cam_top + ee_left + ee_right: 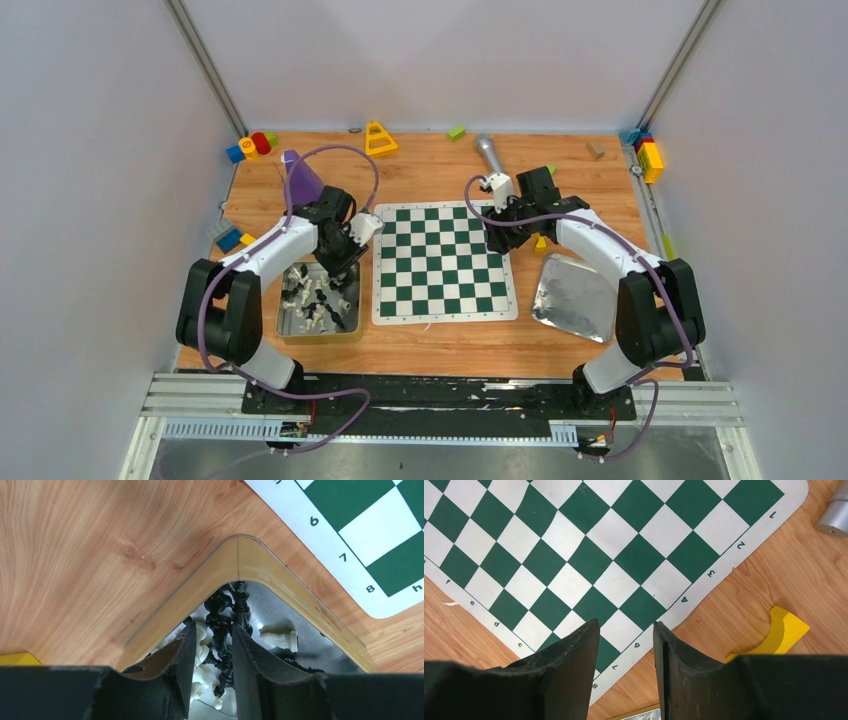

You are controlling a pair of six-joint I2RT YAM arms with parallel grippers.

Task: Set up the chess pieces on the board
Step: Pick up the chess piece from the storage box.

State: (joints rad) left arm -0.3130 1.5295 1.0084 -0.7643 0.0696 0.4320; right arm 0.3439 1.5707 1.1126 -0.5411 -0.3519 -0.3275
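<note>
The board [440,262] is a green-and-white checkered mat in the middle of the table, with no pieces on it. The chess pieces [315,300], black and white, lie heaped in a metal tray [320,338] left of the board. My left gripper [214,627] is down in that tray's corner. A black piece [225,630] and white ones sit between its fingers, which stand narrowly apart; whether they clamp anything is unclear. A white piece [280,639] lies just to the right. My right gripper [625,623] hovers open and empty over the board [589,545] edge.
An empty shiny tray [575,295] lies right of the board, with a yellow block [776,635] near my right gripper. A silver cylinder [490,153], a purple cone [300,180], a yellow triangle [380,138] and coloured blocks [250,145] lie along the back.
</note>
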